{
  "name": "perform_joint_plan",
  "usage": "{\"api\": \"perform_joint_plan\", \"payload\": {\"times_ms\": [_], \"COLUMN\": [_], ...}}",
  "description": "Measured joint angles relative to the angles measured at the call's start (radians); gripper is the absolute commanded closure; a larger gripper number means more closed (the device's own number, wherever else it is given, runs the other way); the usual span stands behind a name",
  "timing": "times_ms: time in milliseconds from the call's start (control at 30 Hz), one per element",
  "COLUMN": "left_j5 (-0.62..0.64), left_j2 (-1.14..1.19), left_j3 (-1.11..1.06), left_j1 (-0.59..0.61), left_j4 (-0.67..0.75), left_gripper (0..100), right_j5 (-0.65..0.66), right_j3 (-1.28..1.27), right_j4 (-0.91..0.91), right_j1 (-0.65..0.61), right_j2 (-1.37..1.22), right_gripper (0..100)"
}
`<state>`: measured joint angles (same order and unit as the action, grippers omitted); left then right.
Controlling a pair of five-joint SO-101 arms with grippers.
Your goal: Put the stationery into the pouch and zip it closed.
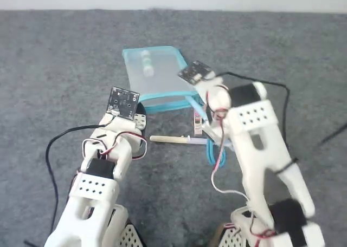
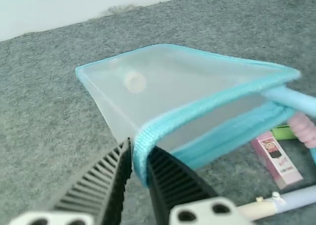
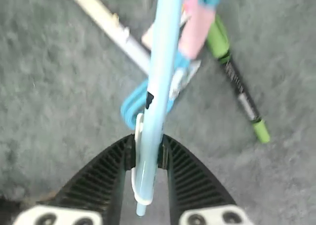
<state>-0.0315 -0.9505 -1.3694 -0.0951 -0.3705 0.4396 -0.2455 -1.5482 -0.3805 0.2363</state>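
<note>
**Two hands at a pouch: one holds it open, the other brings a blue pen**

I judge the step in hand to be feeding a pen into the pouch. My left hand [image 2: 138, 158] is closed on the blue zip edge at the near corner of the clear pouch [image 2: 163, 87]. This lifts the edge so the mouth gapes. The pouch lies on the grey surface [image 1: 65, 68], and a small round pale item [image 2: 134, 81] is already inside it.

My right hand [image 3: 146, 148] is clamped around a light blue pen [image 3: 160, 77] near one end. The pen's other end points at the far corner of the pouch mouth. I cannot tell whether it is inside yet.

To do this well, I should hold the zip edge raised and steady with my left hand. I should then aim the pen between the two blue edges, slide it in lengthwise, and let go only when most of it is inside.

In the high view, my left arm reaches forward low to the pouch's near corner. My right arm bends over the loose items, with its hand angled down.

A cream pen [image 1: 171, 140], a pink eraser [image 2: 276, 158] and a green pen [image 3: 237, 87] lie on the surface just beside the pouch.
</note>
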Motion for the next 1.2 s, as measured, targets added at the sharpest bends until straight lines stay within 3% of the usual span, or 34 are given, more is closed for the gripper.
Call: {"api": "perform_joint_plan", "payload": {"times_ms": [267, 567, 900, 1200], "left_j5": [-0.002, -0.057, -0.06, -0.069], "left_j2": [0.0, 0.0, 0.0, 0.0], "left_j3": [-0.005, -0.031, -0.031, -0.031], "left_j1": [-0.025, -0.083, -0.084, -0.084], "left_j4": [0.0, 0.0, 0.0, 0.0], "left_gripper": [99, 99, 99, 99], "right_j5": [-0.103, -0.129, -0.129, -0.071], "right_j3": [0.29, 0.493, 0.5, 0.293], "right_j4": [0.0, 0.0, 0.0, 0.115], "right_j1": [-0.071, -0.114, -0.132, -0.141], "right_j2": [-0.279, -0.422, -0.394, -0.017], "right_gripper": [98.4, 79.6, 80.8, 80.8]}}
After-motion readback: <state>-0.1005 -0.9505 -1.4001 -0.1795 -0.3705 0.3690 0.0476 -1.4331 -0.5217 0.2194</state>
